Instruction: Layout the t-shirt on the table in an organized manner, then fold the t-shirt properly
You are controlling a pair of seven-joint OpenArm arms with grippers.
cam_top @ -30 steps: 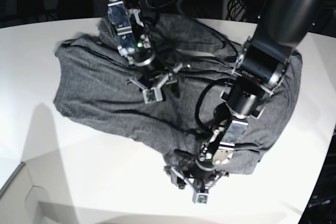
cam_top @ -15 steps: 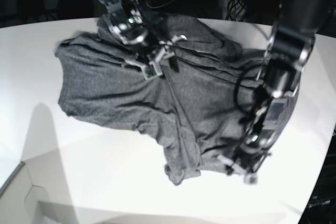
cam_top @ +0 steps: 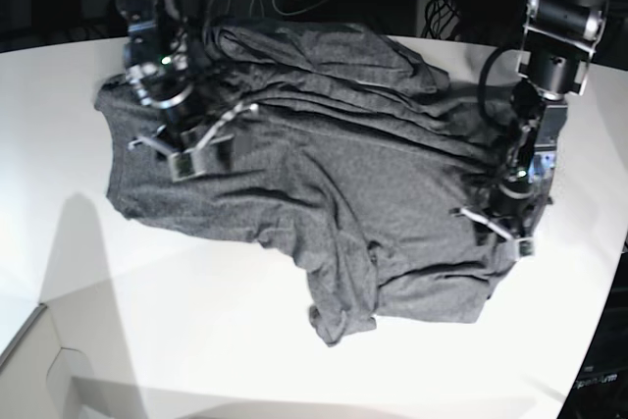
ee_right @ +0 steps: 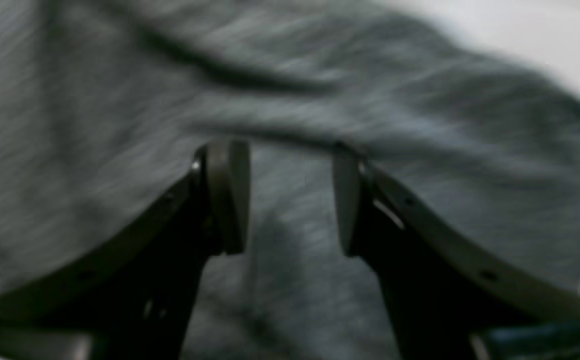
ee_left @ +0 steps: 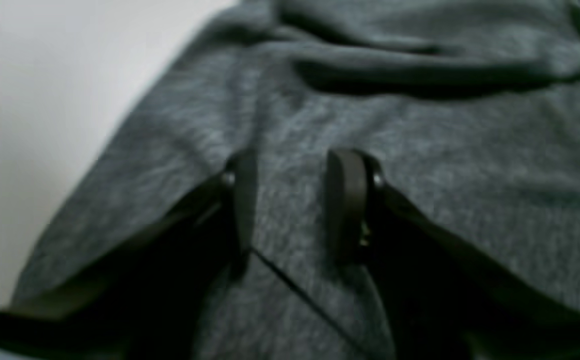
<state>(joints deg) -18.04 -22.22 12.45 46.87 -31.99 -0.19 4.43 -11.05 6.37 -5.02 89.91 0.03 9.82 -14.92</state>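
Hovering over the rumpled t-shirt (cam_top: pixel 334 154) (spread on the counter (cam_top: pixel 196 340)), my left tool (ee_left: pixel 290 200) and right tool (ee_right: pixel 290 197) stood parted, empty.

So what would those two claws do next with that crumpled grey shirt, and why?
Probably lower and pinch the fabric at each side, then pull apart. The dark heather-grey knit t-shirt lies bunched with ridges on the white table, and both the left gripper and right gripper hover open over it, holding nothing.
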